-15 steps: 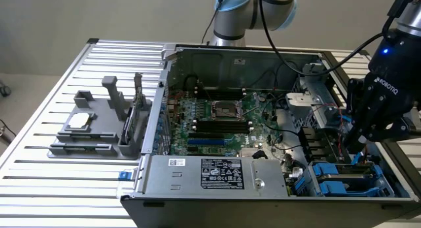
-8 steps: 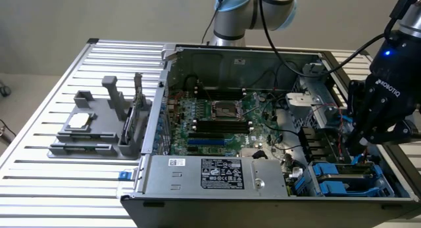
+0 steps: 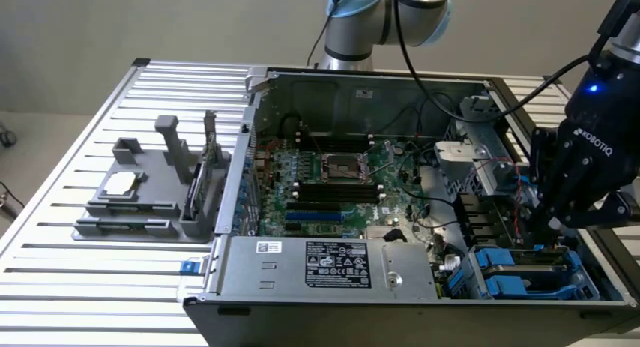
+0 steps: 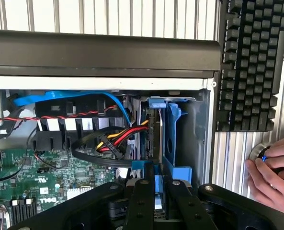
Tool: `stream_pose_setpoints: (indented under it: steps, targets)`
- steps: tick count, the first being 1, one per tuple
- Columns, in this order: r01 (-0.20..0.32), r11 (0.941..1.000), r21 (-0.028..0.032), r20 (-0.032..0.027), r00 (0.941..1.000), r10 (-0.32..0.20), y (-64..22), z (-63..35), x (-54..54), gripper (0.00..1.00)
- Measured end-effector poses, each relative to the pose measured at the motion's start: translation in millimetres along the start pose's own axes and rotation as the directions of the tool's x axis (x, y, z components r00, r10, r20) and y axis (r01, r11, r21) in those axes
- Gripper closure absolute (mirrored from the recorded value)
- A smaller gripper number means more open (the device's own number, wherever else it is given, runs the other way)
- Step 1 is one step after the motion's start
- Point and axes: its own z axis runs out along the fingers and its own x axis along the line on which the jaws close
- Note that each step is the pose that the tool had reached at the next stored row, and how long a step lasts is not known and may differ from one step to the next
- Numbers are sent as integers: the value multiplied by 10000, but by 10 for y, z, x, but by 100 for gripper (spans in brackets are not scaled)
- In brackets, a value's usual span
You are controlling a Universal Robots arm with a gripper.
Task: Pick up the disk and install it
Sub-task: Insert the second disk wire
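Blue-framed disk [image 4: 153, 143] stood on edge in the drive bay [image 3: 528, 276] at the computer case's [image 3: 400, 302] corner, pinched along its edge by the nearly closed gripper [image 4: 154, 189], probably held upright to slide between the bay's blue rails.

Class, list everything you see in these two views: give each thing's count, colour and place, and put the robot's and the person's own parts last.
Computer case: one, grey, open on slatted table.
Motherboard: one, green, inside case.
Power supply: one, grey, front of case.
Disk: one, blue-framed, standing in bay.
Fixture: one, grey, the exterior view's left.
Keyboard: one, black, beside case.
End effector: one, black, closed on disk's carrier.
Hand: one, on a knob.
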Motion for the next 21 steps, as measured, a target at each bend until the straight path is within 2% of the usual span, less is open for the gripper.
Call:
stream_pose_setpoints:
  steps: [2,5,7,9,13,14,21]
  targets:
    - [34,10000,-5,-47,10000,-34,-2,11,-4,84]
    - [71,10000,-12,-169,9998,-71,-2,34,-7,84]
    - [95,10000,-17,-274,9996,-95,-2,52,-12,84]
    - [118,9999,-21,-412,9991,-119,-1,71,-21,84]
    - [148,9999,-51,-639,9978,-151,0,102,-33,84]
    - [149,9999,-54,-671,9976,-153,0,108,-44,84]
    - [150,9998,-103,-783,9968,-157,2,138,-93,84]
